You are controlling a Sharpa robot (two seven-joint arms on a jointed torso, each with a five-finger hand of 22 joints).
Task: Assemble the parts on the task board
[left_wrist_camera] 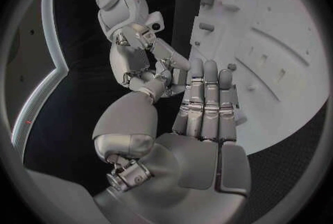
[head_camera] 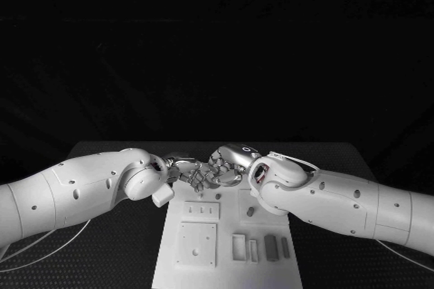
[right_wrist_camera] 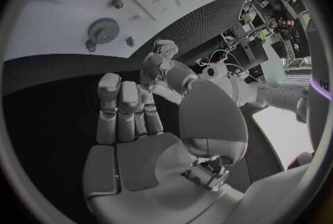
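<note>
Left robot hand (head_camera: 185, 171) over far end of task board (head_camera: 172, 264), fingers (left_wrist_camera: 207, 103) straight and together, nothing in palm. Right robot hand (head_camera: 231, 167) just beside it, fingertips of both nearly meeting, fingers (right_wrist_camera: 121, 110) extended, no part held as far as wrist view shows. Task board lies mid black worktop (head_camera: 108, 251). Grey gear (right_wrist_camera: 104, 29) and small pegs (right_wrist_camera: 130, 41) on board's far end; slim grey bars (head_camera: 269, 244) lie beside near-right slots.

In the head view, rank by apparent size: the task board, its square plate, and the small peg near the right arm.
1. Task board, largest.
2. Square plate.
3. Small peg, smallest.
The plate lies nearer the camera than the peg, but the gap is plain.
</note>
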